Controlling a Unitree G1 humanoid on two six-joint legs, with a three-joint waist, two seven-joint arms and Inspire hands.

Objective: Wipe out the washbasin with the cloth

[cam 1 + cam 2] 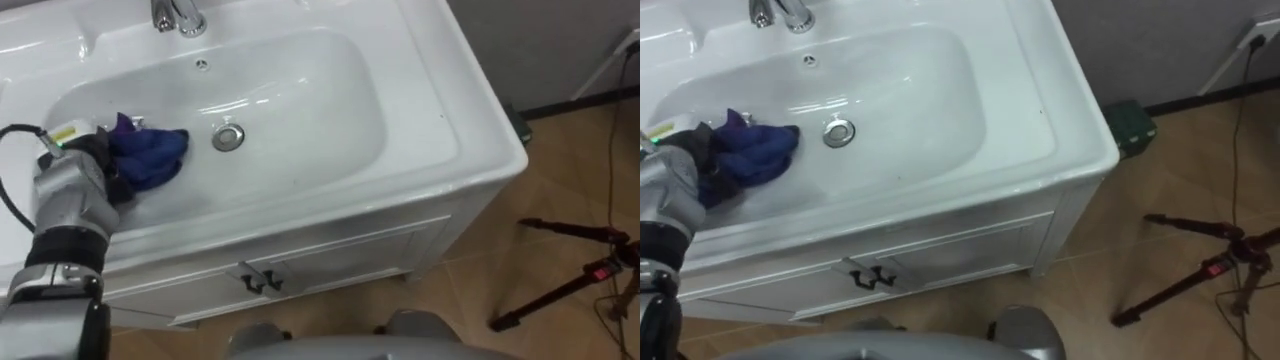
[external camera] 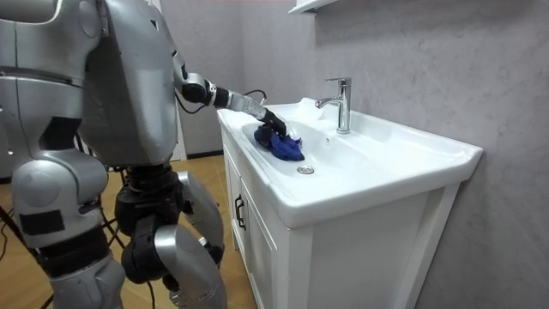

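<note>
since the blue cloth sits bunched on the left slope of the basin, just left of the drain, the wipe probably goes best if the left hand presses the wad flat against the porcelain and sweeps it in long overlapping passes. these would run across the floor of the bowl, around the drain and up the right wall, which looks untouched from here. a loose bundle would only skate on its folds, so some downward pressure matters, and the strokes should stop short of the tap at the back rim so the knuckles do not knock it.

the left forearm comes in from the lower left over the front edge of the worktop, and the wrist dips down into the bowl. the dark fingers are curled into the near side of the cloth and clutch it, with most of the fabric spilling out ahead of them toward the drain. in the room view the robot stands at the front of the white cabinet, its arm stretched forward and sloping down to the cloth.
</note>
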